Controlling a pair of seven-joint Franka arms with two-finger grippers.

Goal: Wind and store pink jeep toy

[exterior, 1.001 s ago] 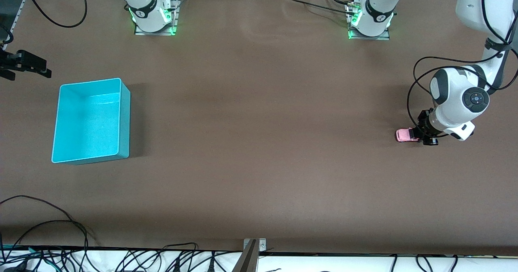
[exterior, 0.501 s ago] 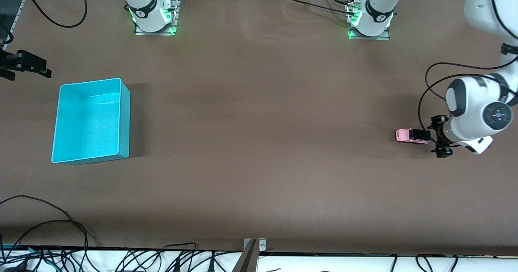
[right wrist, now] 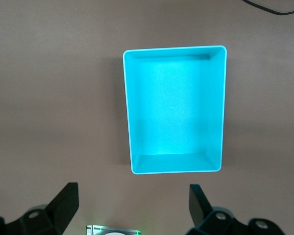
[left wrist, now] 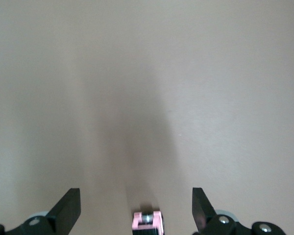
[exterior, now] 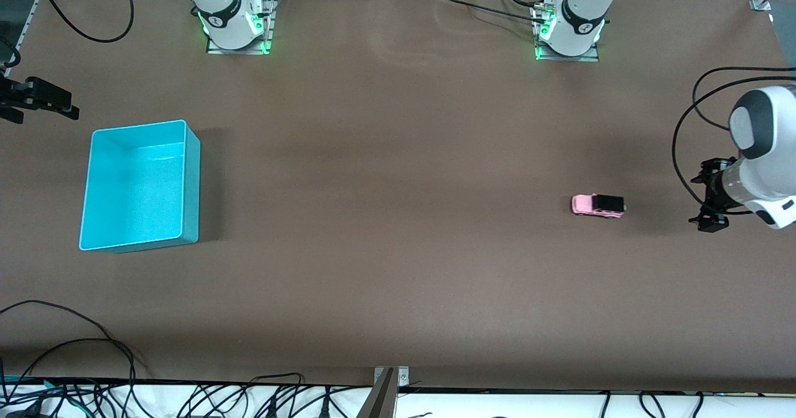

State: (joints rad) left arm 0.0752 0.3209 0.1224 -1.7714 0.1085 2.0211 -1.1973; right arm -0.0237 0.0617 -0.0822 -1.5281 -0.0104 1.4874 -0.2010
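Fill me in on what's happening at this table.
The pink toy car is rolling across the table by itself, still nearer the left arm's end, with nothing gripping it. The left gripper has drawn up and away from it with its fingers open, and the car shows between those fingers in the left wrist view. The right gripper waits, open, above the empty turquoise box at the right arm's end. The car is not in the box yet.

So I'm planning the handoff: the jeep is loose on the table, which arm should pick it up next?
Probably the right. The left arm's open hand has drawn up and away from the pink jeep toy, which is rolling toward the box, while the right hand, also open, waits above the turquoise box at the table's right-arm end.
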